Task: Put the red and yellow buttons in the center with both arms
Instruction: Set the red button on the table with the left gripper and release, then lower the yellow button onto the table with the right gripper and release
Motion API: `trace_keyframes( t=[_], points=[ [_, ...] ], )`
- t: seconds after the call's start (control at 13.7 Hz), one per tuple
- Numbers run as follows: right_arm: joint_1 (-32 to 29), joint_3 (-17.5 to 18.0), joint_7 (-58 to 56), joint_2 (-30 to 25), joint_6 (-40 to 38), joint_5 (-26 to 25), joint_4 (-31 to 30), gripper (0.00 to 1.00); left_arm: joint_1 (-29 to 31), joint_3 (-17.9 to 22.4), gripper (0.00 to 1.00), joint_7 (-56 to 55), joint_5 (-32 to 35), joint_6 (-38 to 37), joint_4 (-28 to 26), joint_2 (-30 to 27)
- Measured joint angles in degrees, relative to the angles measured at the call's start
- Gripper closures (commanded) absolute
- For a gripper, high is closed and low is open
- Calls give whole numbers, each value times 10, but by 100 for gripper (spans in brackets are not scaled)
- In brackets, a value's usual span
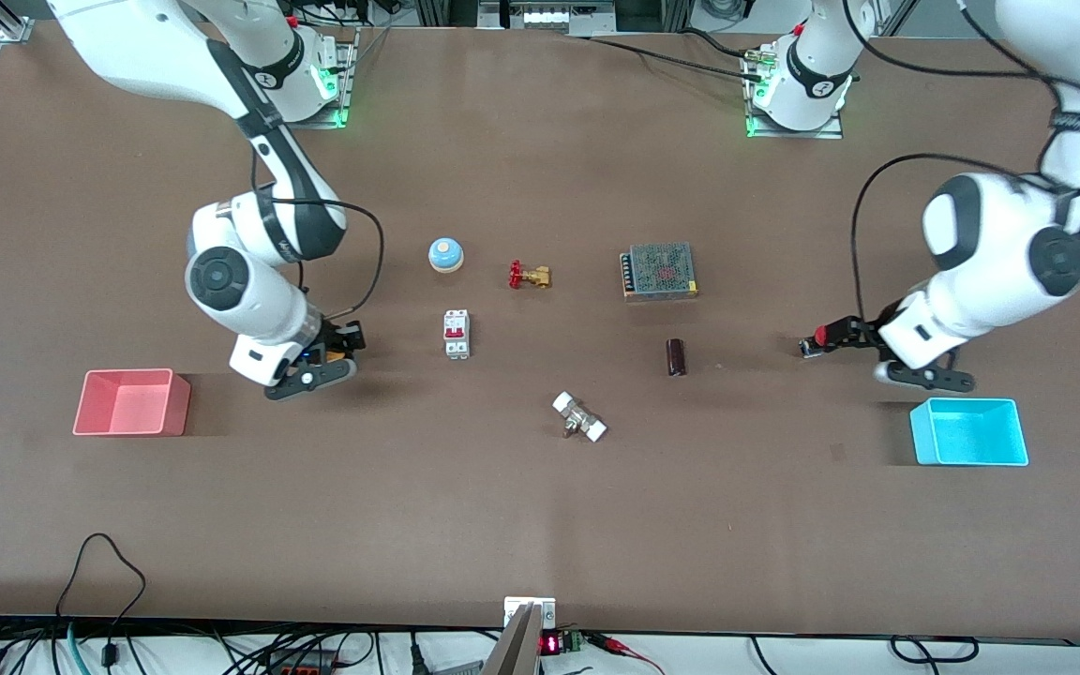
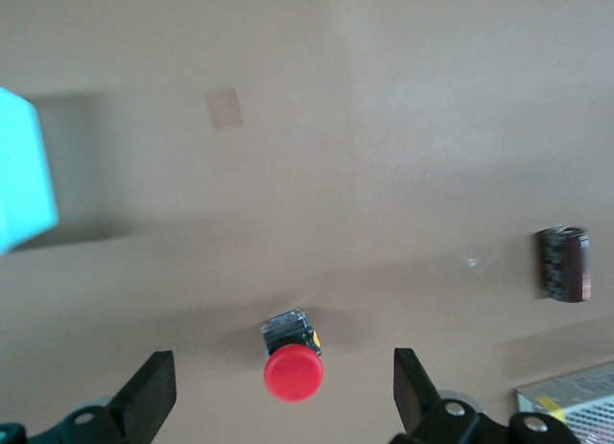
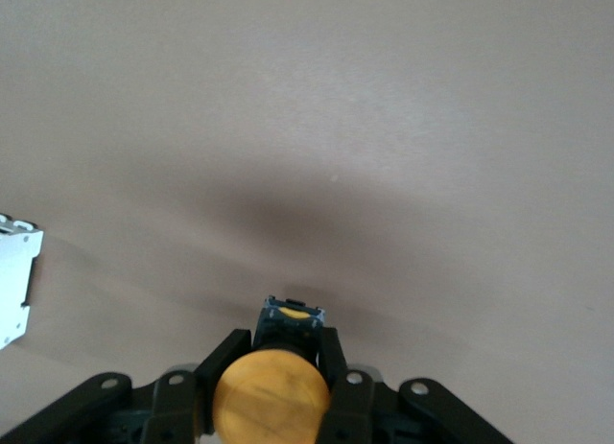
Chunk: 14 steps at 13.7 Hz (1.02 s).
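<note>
While the right gripper (image 3: 273, 386) pinched the yellow button (image 3: 271, 398) by its black body well above the table, near the pink bin (image 1: 132, 403), the left gripper (image 2: 278, 391) hung spread wide above the red button (image 2: 292, 363), which lay on its side near the blue bin (image 1: 969, 431). Both buttons looked light, rigid and smooth-capped; the squarer black body probably offered the surest hold. The table's centre (image 1: 540, 487) held neither.

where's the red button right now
The red button lies on the table below the open fingers of the left gripper, toward the left arm's end; in the front view it sits up and to the left of the blue bin, untouched by either finger.
</note>
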Motion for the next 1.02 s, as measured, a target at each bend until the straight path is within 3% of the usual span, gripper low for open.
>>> trace_keyframes(
  t=[0.15,0.36,0.58,0.66,0.8,0.88,1.02],
  points=[
    [3,0,1,11,10,0,-1,67,-42,61,0,-9,0,-47,53,0],
    [3,-1,1,17,19,0,-1,63,-53,86,0,-41,0,-81,89,0],
    [3,-1,1,22,22,0,-1,47,-53,90,0,-51,0,-149,154,-8],
    [3,-1,1,23,22,0,-1,37,-53,92,0,-51,0,-180,185,-11],
    [3,-1,1,25,22,0,-1,6,-53,94,0,-54,0,-231,239,-18],
    [3,-1,1,25,23,0,-1,0,-52,95,0,-57,0,-242,252,-21],
    [2,-1,2,24,26,0,1,0,-52,96,0,-82,0,-257,262,-30]
  ],
)
